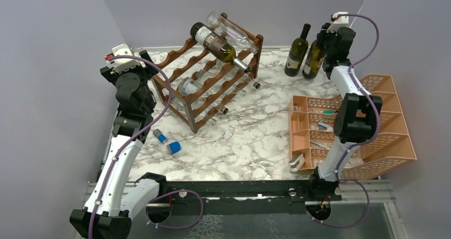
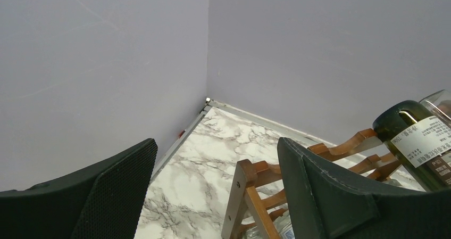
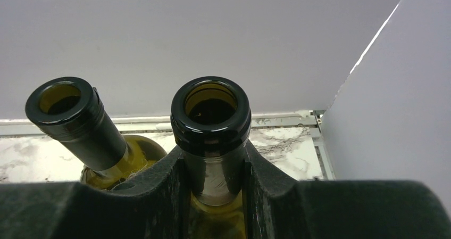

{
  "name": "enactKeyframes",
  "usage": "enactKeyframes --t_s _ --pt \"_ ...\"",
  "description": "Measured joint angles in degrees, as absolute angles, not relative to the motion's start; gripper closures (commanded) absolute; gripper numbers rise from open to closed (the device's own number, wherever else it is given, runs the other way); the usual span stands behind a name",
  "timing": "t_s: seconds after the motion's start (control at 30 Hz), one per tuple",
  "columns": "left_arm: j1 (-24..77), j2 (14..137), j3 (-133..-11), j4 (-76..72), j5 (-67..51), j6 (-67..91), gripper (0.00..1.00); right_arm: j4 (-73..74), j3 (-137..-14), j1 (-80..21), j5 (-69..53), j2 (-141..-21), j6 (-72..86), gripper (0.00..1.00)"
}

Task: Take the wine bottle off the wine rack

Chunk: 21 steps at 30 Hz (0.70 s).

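Observation:
The dark wooden wine rack stands left of the table's middle. A dark green wine bottle with a white label lies across its top tier, also at the right edge of the left wrist view as the labelled bottle. A clear bottle lies behind it, and clear bottles fill the lower tier. My left gripper is open by the rack's left rear corner post, holding nothing. At the back right my right gripper is shut on the neck of an upright green wine bottle, beside a second upright bottle.
An orange plastic tray organiser holding small items sits at the right, next to my right arm. Two blue caps lie on the marble in front of the rack, and small dark corks sit in the necks of bottles in it. Grey walls close in behind and on both sides.

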<state>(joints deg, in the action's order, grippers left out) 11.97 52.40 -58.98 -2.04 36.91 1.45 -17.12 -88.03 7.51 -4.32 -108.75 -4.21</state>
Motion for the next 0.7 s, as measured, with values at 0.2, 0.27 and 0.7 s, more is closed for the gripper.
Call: enactKeyframes --t_s 0.2,0.27,0.7 --pt "12.49 52.40 -58.98 -2.04 36.93 1.48 0.12 -18.90 -88.03 7.49 -4.40 -110.24 -2.85 0.98" --pt "12.64 52.40 -58.98 -2.02 36.93 1.48 0.12 -19.46 -88.03 7.49 -4.38 -110.50 -2.83 0.96" --pt "12.88 52.40 -58.98 -2.02 36.91 1.52 0.12 -22.52 -85.93 7.51 -4.14 -111.68 -2.81 0.85"
